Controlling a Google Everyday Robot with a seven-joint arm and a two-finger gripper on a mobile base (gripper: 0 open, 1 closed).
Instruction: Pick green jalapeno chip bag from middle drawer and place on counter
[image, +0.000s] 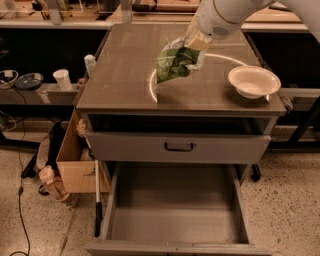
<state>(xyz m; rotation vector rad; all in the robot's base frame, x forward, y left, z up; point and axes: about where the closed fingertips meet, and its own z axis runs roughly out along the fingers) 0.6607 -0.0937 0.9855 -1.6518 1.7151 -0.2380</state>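
Green jalapeno chip bag (175, 64), one, clamped in the jaws of the single gripper (196, 42), over the counter (125, 70) surface near one white bowl (253, 81); one middle drawer (175, 212) open below.

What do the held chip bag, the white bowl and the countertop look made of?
Crumpled green jalapeno chip bag, hanging from the hand over the dark grey-brown counter: thin foil or plastic film, creased, glinting. White round bowl: smooth, matte, plastic or ceramic, cannot tell which. Counter: flat, soft sheen, perhaps metal or laminate.
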